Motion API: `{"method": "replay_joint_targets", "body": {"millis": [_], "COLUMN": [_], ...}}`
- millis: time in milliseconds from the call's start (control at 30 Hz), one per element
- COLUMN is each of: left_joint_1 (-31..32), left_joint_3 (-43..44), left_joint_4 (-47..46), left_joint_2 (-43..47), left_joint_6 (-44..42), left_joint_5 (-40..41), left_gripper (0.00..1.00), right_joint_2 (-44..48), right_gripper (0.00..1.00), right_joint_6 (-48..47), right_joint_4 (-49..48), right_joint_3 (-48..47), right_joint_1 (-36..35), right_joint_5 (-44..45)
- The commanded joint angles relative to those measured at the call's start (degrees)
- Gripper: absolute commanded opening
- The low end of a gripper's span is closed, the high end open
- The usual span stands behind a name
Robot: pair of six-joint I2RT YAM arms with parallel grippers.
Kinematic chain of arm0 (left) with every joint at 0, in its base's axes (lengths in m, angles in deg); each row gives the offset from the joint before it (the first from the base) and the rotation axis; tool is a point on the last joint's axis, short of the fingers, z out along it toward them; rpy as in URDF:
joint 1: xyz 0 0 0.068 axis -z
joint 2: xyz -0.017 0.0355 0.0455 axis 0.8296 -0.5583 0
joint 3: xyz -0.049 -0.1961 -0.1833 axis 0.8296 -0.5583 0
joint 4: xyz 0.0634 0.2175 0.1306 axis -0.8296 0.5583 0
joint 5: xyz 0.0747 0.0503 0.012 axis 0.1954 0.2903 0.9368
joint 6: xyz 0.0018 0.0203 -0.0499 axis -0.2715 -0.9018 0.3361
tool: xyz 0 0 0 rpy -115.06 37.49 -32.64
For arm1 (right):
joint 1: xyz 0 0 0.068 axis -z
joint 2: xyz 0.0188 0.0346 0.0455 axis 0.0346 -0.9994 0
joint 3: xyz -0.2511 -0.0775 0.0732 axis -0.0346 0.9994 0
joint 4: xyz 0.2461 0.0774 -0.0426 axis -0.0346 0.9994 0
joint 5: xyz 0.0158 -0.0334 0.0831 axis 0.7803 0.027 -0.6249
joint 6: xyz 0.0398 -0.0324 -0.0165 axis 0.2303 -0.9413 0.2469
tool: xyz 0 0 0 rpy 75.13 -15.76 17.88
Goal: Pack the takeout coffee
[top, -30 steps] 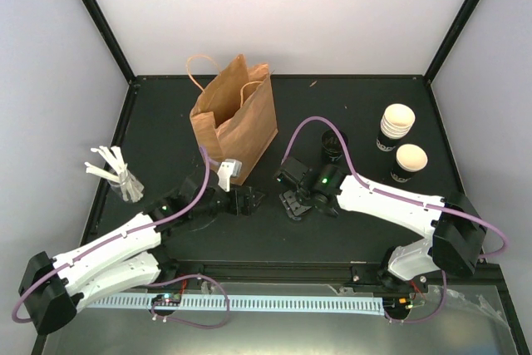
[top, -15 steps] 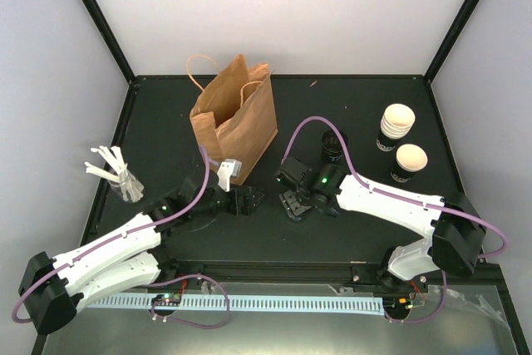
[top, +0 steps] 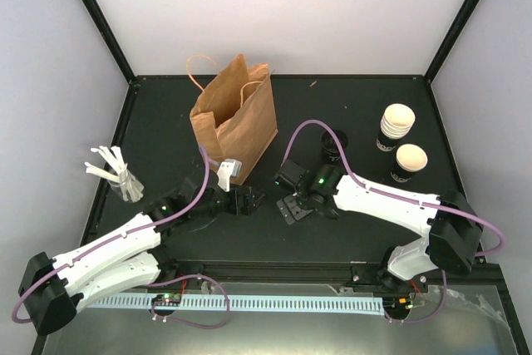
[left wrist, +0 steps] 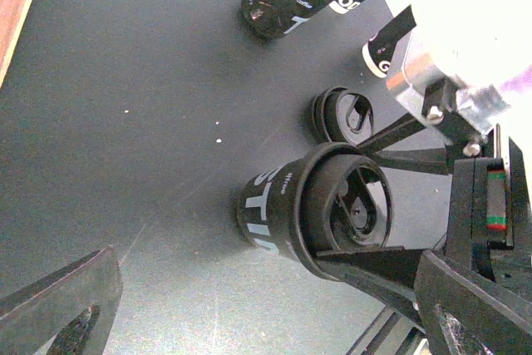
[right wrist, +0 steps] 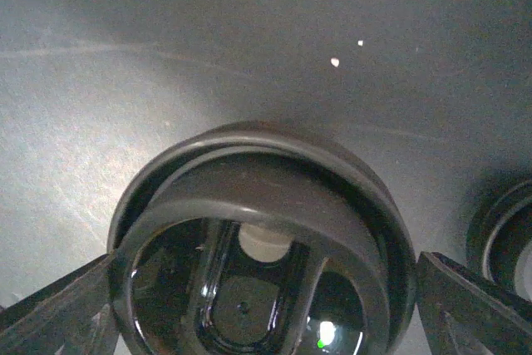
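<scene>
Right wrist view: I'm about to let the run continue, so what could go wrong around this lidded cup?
The right tool stands open either side of the lidded cup; a hard squeeze could buckle its paper wall or pop the lid. A dark round piece sits close beside it and might get knocked.

White-shelled left arm (top: 108,253) and right arm (top: 391,200), black joints (top: 454,244), looping purple cables (top: 205,174), small green lights (top: 322,181)

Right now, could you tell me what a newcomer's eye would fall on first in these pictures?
Probably the brown paper bag, standing upright toward the back of the table. Next, the lidded black cup bracketed by the right gripper at centre front, then the cup stack and single cream-lined cup at the right.
</scene>
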Motion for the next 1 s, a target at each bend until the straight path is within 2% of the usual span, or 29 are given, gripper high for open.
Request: {"method": "replay_joint_targets", "body": {"millis": [0,967], "left_joint_1": [-0.44,-0.57], "left_joint_3": [0.72,2.5], "left_joint_4": [-0.03,3.06], "left_joint_2": [0.55,-0.05], "left_joint_6": [-0.84,-2.45], "left_joint_5": [-0.03,-0.21], "left_gripper": [0.99,0.99], "right_joint_2": [-0.26,0.34], "right_gripper": [0.98,1.0], "right_joint_6": [0.41,0.15], "right_joint_4": [4.29,7.47], "right_joint_3": [-0.36,-5.17], "right_joint_1": [-0.38,-0.36], "right_joint_5": [-0.22,2.02]}}
